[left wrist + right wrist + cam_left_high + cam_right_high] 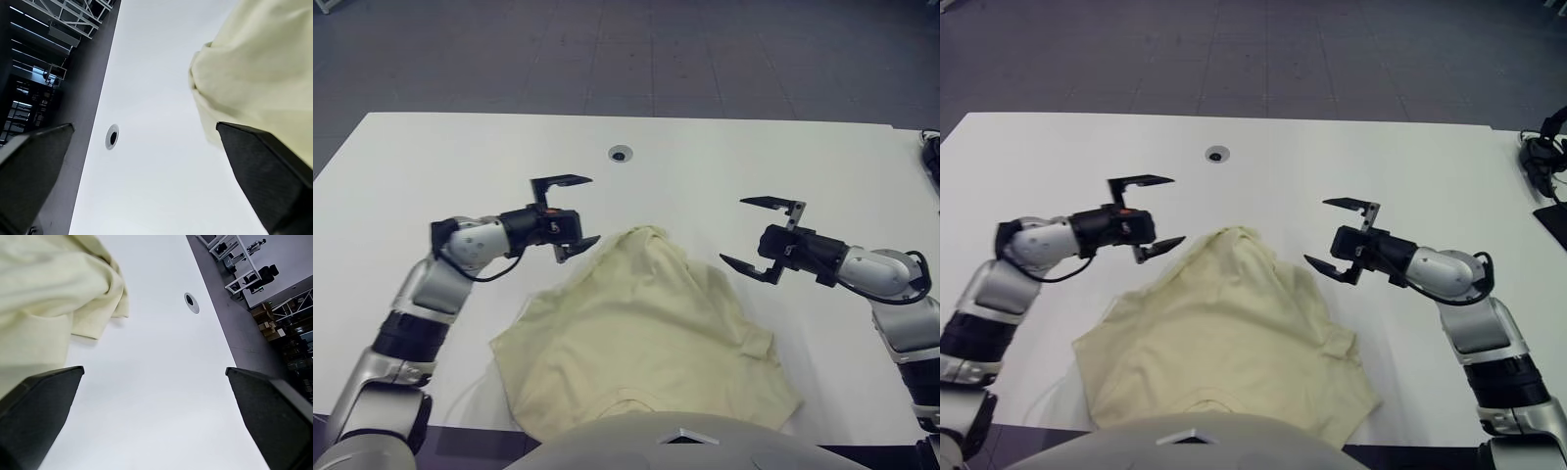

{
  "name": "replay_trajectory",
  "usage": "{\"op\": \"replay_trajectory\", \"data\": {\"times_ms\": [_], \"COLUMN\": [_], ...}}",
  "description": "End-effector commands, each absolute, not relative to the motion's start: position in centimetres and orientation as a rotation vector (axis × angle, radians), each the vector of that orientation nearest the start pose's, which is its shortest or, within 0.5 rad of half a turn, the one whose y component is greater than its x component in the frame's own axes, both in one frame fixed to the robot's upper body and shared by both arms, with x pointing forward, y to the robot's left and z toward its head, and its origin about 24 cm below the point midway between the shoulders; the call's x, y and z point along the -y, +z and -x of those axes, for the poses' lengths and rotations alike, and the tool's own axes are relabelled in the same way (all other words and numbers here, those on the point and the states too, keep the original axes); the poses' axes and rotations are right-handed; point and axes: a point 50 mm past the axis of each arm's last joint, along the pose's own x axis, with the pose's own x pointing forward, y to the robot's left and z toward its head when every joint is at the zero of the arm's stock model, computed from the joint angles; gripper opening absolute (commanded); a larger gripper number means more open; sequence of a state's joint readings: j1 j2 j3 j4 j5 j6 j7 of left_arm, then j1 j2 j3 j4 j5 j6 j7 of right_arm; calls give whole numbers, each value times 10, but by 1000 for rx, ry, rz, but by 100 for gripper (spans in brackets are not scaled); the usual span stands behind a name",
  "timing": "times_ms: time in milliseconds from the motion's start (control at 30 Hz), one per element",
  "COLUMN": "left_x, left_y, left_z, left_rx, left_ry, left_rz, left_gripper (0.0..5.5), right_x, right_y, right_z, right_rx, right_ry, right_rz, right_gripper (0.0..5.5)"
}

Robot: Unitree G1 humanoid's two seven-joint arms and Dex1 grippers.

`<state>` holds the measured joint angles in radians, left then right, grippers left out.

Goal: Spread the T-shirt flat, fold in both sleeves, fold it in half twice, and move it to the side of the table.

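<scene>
In the lower middle of the left eye view, the pale yellow T-shirt (641, 343) lies rumpled on the white table (460, 166). It is bunched to a rounded peak at its far end and spreads wider toward the near edge, and creases run across the cloth. A small fold stands up near its right side.

Left of centre, the left gripper (590, 210) hangs over the table with its two dark fingers wide apart and nothing between them. Its nearer fingertip sits just beside the shirt's peak, and whether it touches the cloth cannot be told.

Right of centre, the right gripper (732, 230) is also spread wide and holds nothing. Its nearer fingertip is just beside the shirt's right edge.

Both grippers point inward toward each other, with the peak of the shirt between them.

In the upper middle of the frame, a small round grommet hole (621, 154) sits in the tabletop, well apart from the shirt. At the right edge, dark cables (1540, 157) lie on the table.
</scene>
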<state>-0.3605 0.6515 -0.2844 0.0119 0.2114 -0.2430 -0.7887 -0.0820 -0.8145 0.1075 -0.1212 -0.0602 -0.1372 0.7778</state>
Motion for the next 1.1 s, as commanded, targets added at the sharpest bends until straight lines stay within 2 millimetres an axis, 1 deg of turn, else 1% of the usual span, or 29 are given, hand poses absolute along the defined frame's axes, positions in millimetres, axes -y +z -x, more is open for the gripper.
{"op": "replay_trajectory", "data": {"times_ms": [33,167,300,433,533,633,700,833,1000,1100], "left_x": [-132,-127,-127,-134,-146,-159,-167,-183,-203,-203], "left_y": [105,90,78,62,55,53,55,61,64,63], "left_z": [-291,-296,-297,-298,-303,-305,-304,-303,-290,-278], "left_rx": [144,109,73,24,-2,-23,-24,-26,-39,-25], "left_ry": [-1094,-1115,-1134,-1135,-1097,-1059,-1034,-981,-943,-955], "left_rz": [-1056,-1067,-1081,-1168,-1236,-1261,-1259,-1260,-1267,-1277], "left_gripper": [538,538,538,538,538,538,538,538,538,538], "right_x": [205,204,201,199,200,203,204,204,204,192], "right_y": [98,91,85,74,65,57,52,49,54,57], "right_z": [-249,-250,-246,-240,-233,-224,-216,-205,-200,-196], "right_rx": [-64,-80,-99,-133,-171,-212,-230,-243,-229,-153], "right_ry": [969,994,1026,1076,1122,1169,1199,1233,1232,1231], "right_rz": [978,1003,1005,1043,1097,1134,1153,1163,1165,1106], "right_gripper": [540,540,540,540,540,540,540,540,540,540]}}
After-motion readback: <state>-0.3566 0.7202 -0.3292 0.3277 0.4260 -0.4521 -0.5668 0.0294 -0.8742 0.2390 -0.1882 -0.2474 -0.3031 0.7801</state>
